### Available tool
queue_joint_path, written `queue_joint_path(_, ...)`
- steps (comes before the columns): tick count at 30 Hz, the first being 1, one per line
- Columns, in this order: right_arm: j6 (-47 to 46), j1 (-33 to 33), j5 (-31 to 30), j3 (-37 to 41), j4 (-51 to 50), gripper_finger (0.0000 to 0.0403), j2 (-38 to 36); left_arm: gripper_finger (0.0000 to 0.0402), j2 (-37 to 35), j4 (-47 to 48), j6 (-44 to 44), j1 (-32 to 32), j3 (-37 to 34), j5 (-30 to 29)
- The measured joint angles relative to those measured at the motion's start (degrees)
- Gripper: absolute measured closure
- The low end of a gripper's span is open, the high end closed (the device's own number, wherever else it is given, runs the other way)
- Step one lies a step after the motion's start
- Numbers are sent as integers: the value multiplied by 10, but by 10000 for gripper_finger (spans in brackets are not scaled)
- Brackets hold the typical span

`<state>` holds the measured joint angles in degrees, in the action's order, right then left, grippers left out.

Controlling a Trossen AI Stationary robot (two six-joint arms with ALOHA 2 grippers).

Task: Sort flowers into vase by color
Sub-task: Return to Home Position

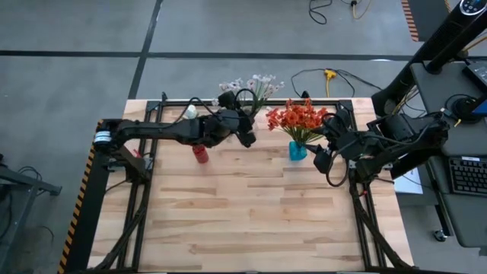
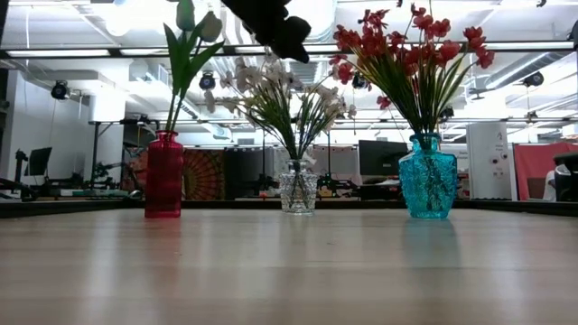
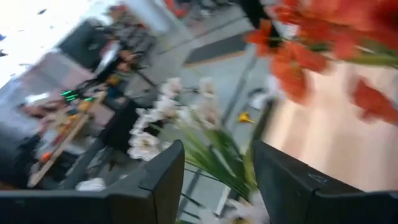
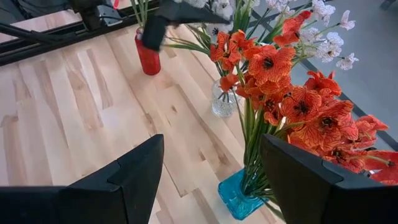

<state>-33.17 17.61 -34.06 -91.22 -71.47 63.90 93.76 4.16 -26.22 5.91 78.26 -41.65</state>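
Three vases stand in a row on the wooden table point(image 1: 243, 221). The red vase point(image 2: 163, 176) holds white tulip buds point(image 2: 187, 20). The clear vase point(image 2: 298, 187) holds pale pink-white sprays point(image 2: 271, 90). The blue vase point(image 2: 427, 176) holds orange-red blooms point(image 2: 406, 45). My left gripper point(image 2: 271, 27) hangs open just above the sprays; their green stalks point(image 3: 217, 155) show past the gap between its fingers, and nothing is held. My right gripper point(image 1: 323, 156) waits open beside the blue vase point(image 4: 239, 196), right of the blooms point(image 4: 292, 93).
In the high view the left arm point(image 1: 175, 131) lies over the clear vase, and the red vase point(image 1: 200, 152) stands close below it. The table's near half is bare wood point(image 1: 251, 228). Black frame rails point(image 1: 99, 198) run along both sides.
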Motion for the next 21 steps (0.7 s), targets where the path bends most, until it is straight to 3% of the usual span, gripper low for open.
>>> queue_joint_path(2, 0, 0, 0, 0, 0, 145, 0, 228, -11, 32, 0, -7, -1, 22)
queue_joint_path(6, -16, 3, 0, 0, -4, 145, 0, 230, -42, 78, 0, -39, -1, 2)
queue_joint_path(12, -70, 27, 0, 14, -7, 145, 1, 235, -108, 152, 18, -131, -1, -55)
queue_joint_path(21, -125, 66, 0, 20, -4, 145, 22, 235, -211, 249, 107, -263, -1, -59)
